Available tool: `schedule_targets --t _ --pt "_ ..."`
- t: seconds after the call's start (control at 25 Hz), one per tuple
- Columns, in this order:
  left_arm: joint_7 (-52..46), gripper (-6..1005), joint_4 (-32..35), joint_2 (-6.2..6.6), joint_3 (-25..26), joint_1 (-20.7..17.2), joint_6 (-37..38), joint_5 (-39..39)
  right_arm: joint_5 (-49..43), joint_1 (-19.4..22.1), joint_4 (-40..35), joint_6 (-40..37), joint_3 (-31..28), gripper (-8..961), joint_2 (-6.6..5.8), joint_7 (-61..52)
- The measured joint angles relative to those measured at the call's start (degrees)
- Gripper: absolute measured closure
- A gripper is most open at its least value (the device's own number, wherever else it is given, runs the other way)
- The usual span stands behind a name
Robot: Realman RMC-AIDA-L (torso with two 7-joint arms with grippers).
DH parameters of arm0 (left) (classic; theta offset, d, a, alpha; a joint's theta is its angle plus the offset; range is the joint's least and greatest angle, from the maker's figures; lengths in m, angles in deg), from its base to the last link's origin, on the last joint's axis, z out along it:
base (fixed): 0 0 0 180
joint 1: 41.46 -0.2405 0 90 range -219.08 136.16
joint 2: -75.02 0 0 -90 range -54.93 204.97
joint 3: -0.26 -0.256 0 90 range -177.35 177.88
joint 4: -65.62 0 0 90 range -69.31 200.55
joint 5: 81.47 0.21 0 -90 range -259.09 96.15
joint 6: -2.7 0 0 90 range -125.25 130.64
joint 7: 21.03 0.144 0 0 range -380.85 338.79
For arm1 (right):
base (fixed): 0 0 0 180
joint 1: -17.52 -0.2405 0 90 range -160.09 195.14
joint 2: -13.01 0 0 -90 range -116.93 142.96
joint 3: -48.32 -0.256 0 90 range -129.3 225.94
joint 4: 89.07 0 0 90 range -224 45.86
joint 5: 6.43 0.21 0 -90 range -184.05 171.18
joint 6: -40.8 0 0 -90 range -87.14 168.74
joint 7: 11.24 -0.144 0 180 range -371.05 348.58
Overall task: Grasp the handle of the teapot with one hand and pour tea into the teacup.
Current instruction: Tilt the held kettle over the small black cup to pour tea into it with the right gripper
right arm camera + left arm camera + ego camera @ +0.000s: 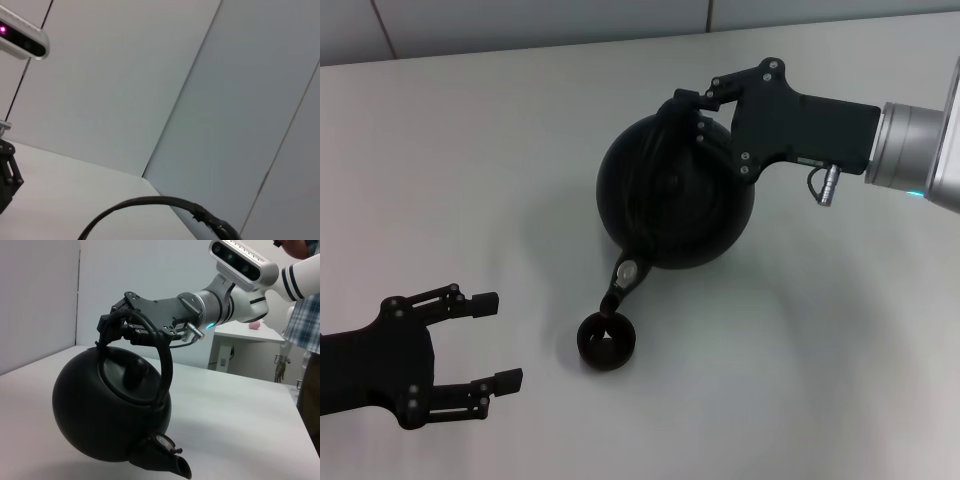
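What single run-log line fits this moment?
right hand holds handle | teapot tilted, spout over teacup | left hand open, idle

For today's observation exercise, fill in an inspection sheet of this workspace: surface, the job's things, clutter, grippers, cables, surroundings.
Surface: plain white table.
Job's things: black teapot lifted and tilted, spout over the small black teacup; arched handle is gripped.
Clutter: nothing seen.
Grippers: right gripper shut on the handle; left gripper open, apart from the teacup, holding nothing.
Cables: short lead at the right wrist.
Surroundings: pale wall; a person in a plaid shirt behind.
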Motion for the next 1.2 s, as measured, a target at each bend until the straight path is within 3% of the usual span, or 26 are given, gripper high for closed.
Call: schedule_targets --t 0.88,1.2 --pt "-0.1 156 0.0 0.09 0.1 0.0 -0.1 0.1 0.5 0.1 -0.4 0.0 0.8 847 0.21 5.2" --pt "-0.1 156 0.0 0.09 0.1 0.0 -0.7 0.0 3.7 0.5 -0.5 0.7 4.5 849 0.27 7.8"
